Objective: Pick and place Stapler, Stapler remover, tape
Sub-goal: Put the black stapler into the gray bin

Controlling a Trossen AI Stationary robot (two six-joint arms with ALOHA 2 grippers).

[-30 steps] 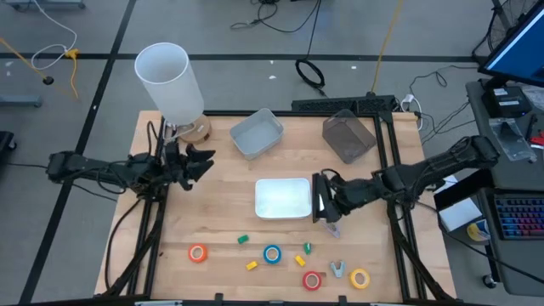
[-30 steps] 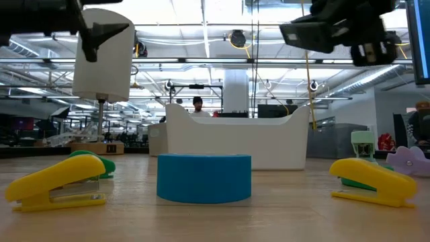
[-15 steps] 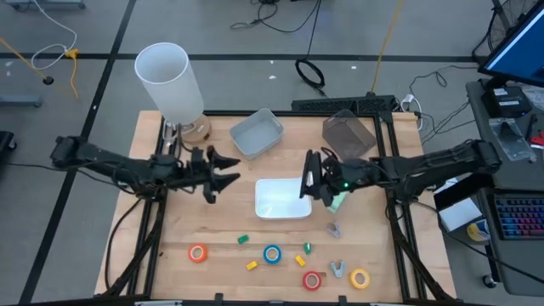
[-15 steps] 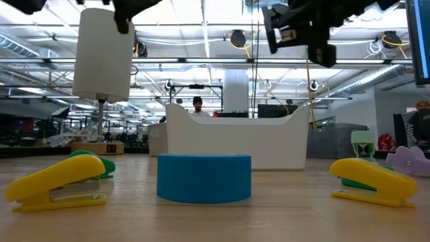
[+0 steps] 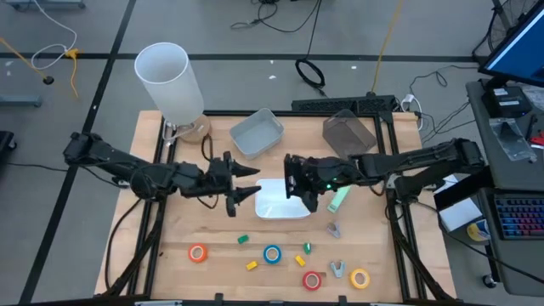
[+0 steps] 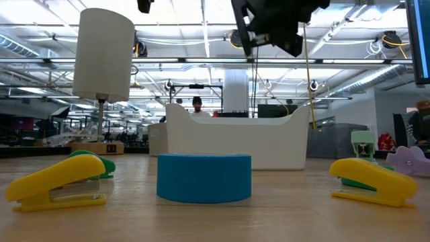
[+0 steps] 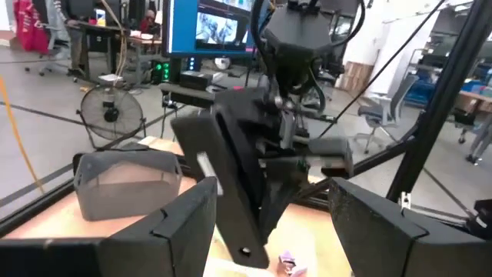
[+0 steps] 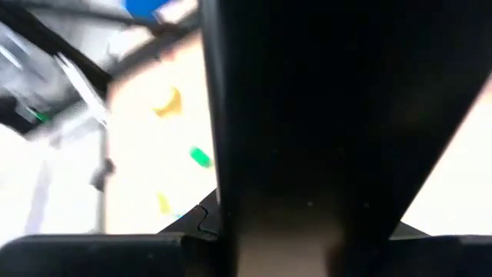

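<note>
Both arms have swung inward over the white tray (image 5: 270,212). Left gripper (image 5: 249,181) hangs spread and empty at its left edge; right gripper (image 5: 293,178) pinches a dark object (image 5: 338,198). Tape rolls (image 5: 272,253) lie well apart near the table's front.

Both arms reach toward the table's middle, left pincer (image 5: 247,181) spread wide (right pincer (image 5: 291,176) facing it).

We see a robotics lab, open hall with ceiling trusses (image 6: 201,64), floor cables (image 5: 280,17), computer monitors (image 7: 215,27), office chairs (image 7: 380,123), floor fan (image 7: 111,115).
</note>
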